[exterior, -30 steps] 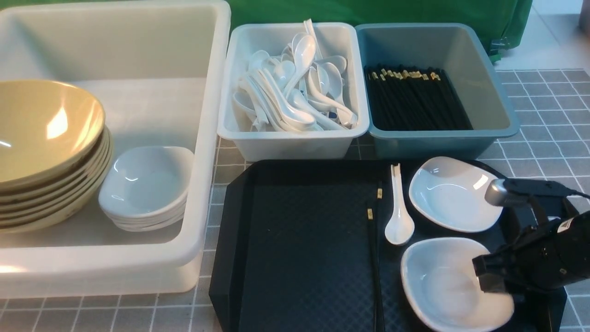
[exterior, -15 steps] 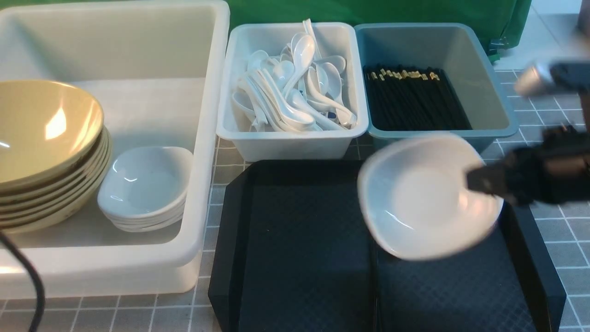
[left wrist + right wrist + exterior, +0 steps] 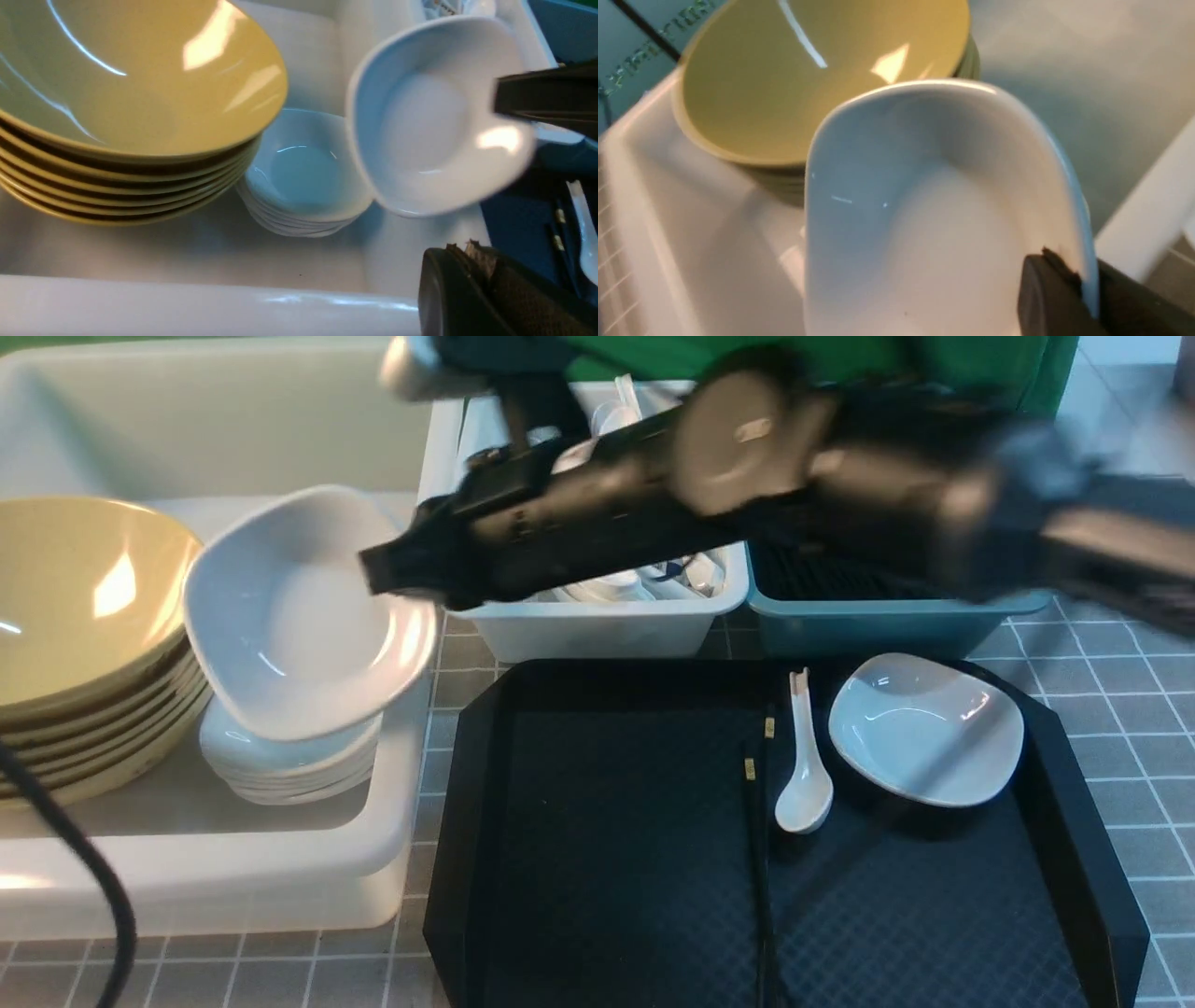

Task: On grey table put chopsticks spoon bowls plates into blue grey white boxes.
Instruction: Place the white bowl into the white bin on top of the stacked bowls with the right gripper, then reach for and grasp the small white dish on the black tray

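My right fingers pinch the plate by its rim, tilted and partly over the plate stack in the white tub, ready to nest there, I judge; left fingers pressed together, empty.

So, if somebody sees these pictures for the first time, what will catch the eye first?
The black right arm reaches across the front view, and its tool holds a tilted white plate by the rim above the stack of white plates in the big white tub. Beside that stack, glossy yellow bowls fill the tub's left side. On the black tray lie another plate, a spoon and chopsticks.
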